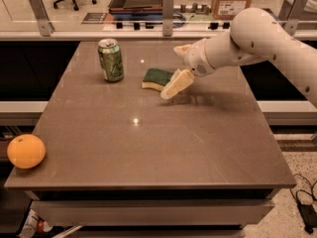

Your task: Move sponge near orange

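Note:
The sponge (156, 78), dark green on top with a pale yellow body, lies flat on the brown table's far middle. My gripper (170, 73) hangs just right of it, open. One pale finger (175, 85) reaches down to the sponge's right end and the other finger (182, 49) sits higher behind. I cannot tell whether the lower finger touches the sponge. The orange (26, 151) sits at the table's front left corner, far from the sponge and the gripper.
A green drink can (111, 60) stands upright left of the sponge. The table's (163, 148) front edge drops off below the orange. A railing with posts (168, 6) runs behind the table. My white arm (257, 33) comes in from the right.

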Tool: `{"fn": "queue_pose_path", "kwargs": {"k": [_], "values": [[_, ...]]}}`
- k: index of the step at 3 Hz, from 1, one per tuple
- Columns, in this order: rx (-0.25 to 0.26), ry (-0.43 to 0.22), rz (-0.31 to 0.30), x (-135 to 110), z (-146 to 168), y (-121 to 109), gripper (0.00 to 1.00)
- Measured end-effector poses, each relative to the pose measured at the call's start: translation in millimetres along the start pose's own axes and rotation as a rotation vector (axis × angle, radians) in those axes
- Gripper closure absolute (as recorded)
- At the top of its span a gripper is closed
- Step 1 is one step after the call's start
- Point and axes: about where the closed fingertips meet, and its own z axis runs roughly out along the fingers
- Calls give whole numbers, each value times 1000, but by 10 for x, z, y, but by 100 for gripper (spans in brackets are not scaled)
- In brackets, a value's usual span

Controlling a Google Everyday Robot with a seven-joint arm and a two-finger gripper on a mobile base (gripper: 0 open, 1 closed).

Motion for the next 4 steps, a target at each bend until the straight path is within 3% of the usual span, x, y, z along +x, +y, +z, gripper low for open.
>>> {"fn": "queue_pose_path", "kwargs": {"k": [1, 2, 4], "values": [[-35, 12, 51, 168, 125, -58, 0], [-51, 67, 92, 328, 135, -4, 18], [-55, 92, 105, 309, 79, 51, 64]]}}
